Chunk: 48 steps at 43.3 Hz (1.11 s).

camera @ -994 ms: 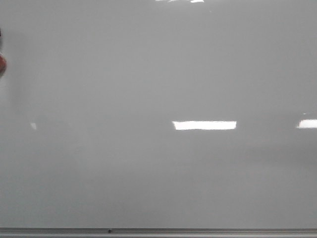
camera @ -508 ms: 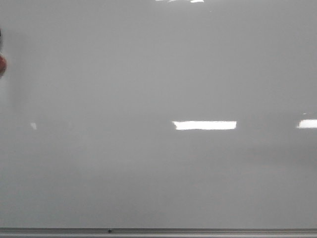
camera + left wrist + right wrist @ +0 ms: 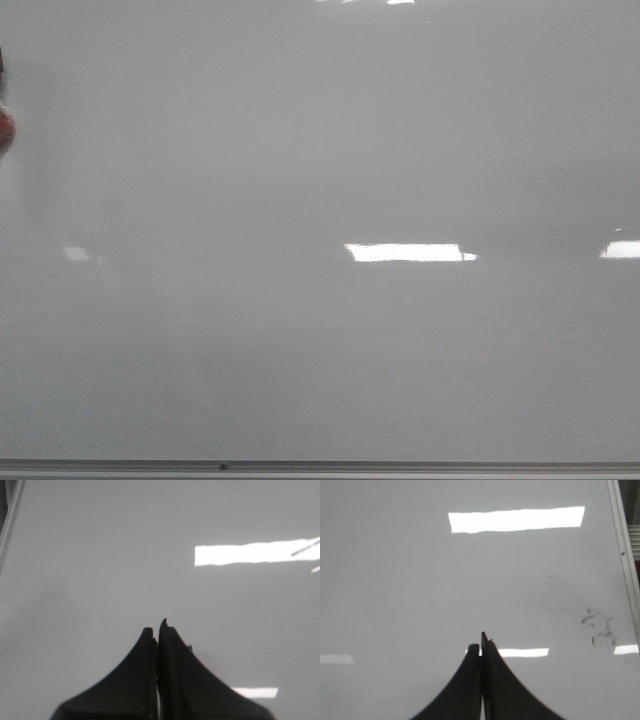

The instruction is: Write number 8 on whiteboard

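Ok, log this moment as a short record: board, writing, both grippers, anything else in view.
board: glossy whiteboard, grey metal bottom edge, bright light reflections
number 8: none visible in front view
smudges: faint dark marks near the board's edge, right wrist view
left gripper: jaws shut, nothing visibly held
right gripper: jaws shut, nothing visibly held
other: red object at front view's left edge

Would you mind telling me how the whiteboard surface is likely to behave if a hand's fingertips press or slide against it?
The whiteboard looks glossy, with sharp light reflections, so fingertips would probably slide easily. It appears flat and framed by a metal edge, so it likely stays stiff under light pressure. The faint dark smudges suggest that marks smear when rubbed.
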### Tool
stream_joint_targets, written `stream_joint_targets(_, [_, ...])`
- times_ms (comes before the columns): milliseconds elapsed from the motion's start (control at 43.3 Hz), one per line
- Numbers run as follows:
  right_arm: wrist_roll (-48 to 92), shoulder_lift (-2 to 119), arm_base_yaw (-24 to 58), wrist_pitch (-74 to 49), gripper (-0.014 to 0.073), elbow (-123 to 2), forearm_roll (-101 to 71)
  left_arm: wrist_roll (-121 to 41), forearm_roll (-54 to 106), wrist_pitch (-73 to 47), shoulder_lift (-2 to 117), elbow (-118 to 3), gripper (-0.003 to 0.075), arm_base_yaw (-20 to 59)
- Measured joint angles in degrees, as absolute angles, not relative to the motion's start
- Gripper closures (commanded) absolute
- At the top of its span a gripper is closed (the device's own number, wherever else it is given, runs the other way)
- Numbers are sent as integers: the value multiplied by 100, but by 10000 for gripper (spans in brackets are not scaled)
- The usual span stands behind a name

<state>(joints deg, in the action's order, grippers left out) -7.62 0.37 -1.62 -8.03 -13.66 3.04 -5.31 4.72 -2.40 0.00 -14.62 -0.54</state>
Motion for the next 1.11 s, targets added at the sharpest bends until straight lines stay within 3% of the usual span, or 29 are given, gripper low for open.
stream_joint_targets(370, [-762,1753,-162,-2415,700,-3431,304,-531,472,-2137,1554,-3670,741,-54])
stream_joint_targets(901, [-491,3143,-162,-2935,694,-3530,304,-531,546,-3262,3042,-3804,741,-54])
stream_joint_targets(1017, [-285,3321,-162,-3059,570,-3521,304,-531,657,-3274,3283,-3804,737,-54])
stream_joint_targets(1109, [-247,3395,-162,-3096,339,-3521,304,-531,676,-3274,3508,-3804,660,-54])
